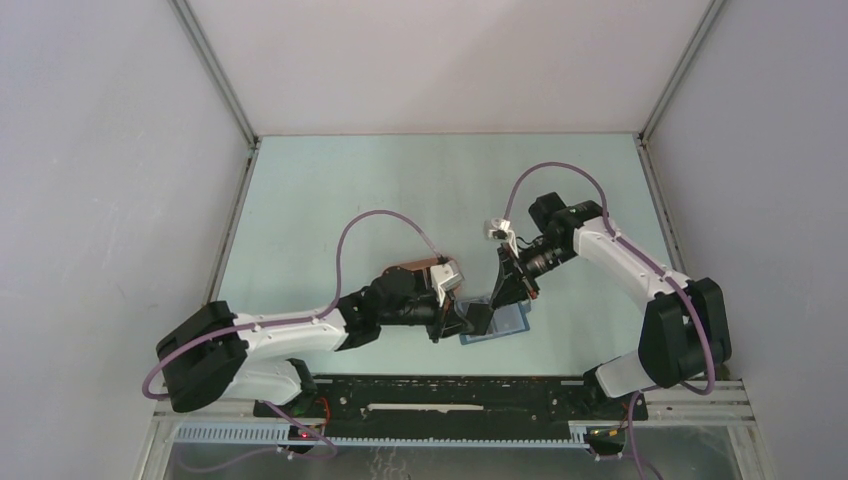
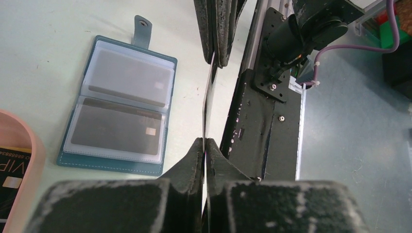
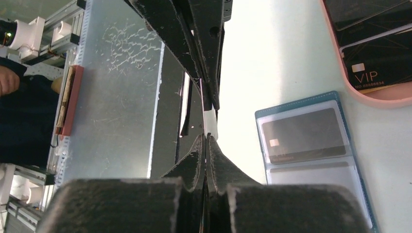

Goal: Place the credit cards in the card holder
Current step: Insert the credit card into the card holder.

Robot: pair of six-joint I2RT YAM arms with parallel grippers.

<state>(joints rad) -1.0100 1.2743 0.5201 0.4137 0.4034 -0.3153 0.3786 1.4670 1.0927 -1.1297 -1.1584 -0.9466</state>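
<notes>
Desk: pale mint-green flat surface [image 1: 400,180], matte, closed in by plain white panel walls [image 1: 100,150] on the left, far and right sides. Silver aluminium frame posts [image 1: 215,75] run up from the far corners.
Black perforated metal plate [image 1: 450,395] lies along the near edge.
Pink oval plastic tray [image 2: 30,155], raised rim, sits in the desk's near half at about mid-width, partly hidden.
Person in dark clothing [image 3: 19,111] stands beyond the near edge.
</notes>
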